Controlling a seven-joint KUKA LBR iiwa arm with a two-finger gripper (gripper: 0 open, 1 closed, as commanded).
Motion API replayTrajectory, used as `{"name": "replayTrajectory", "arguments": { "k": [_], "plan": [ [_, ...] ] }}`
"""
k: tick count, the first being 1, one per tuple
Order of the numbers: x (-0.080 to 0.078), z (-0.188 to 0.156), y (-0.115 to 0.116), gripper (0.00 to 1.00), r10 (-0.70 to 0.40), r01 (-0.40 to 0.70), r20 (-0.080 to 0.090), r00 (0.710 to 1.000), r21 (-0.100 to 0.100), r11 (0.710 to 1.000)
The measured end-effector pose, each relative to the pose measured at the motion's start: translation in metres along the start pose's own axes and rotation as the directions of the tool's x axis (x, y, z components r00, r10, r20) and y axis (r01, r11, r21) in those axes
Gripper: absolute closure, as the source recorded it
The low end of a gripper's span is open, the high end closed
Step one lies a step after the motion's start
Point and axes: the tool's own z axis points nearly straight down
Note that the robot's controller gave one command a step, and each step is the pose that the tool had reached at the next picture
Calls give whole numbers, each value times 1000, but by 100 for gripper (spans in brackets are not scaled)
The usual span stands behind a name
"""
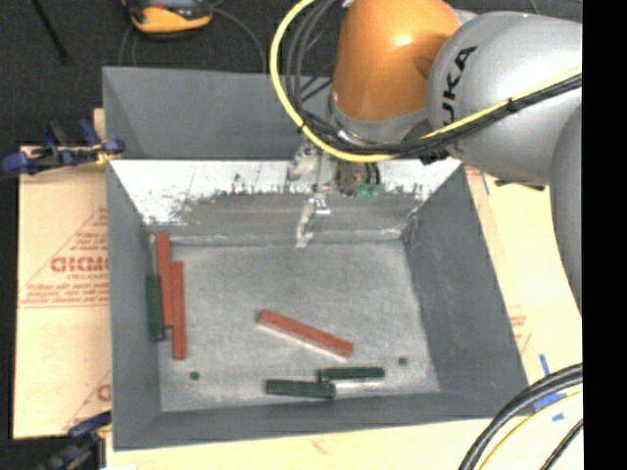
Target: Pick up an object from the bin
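The gripper of the KUKA arm hangs above the far end of the grey metal bin, close to the scuffed back wall and over bare floor. Nothing is seen in its grasp, and from this angle it cannot be told how far it is open. Above it sit the rounded orange cover of the wrist and a loop of yellow and black cables. The letters "UKA" can be read in black on the silver arm casing, the first letter being cut off by the cover.

Six slim sticks lie on the bin floor, all well apart from the gripper. Nearest to it is a red-orange stick, lying at a slant in the middle of the floor. Towards the near wall are two dark green sticks, the longer green stick and the shorter green stick, which meet end to end. Along the left wall lie two red sticks and a dark green stick, set side by side and touching.
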Motion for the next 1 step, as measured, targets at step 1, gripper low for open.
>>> {"name": "replayTrajectory", "arguments": {
  "k": [1],
  "plan": [
    [37, 59, 6, 0, -41, 41, 2, 999, 2, 999]
  ]
}}
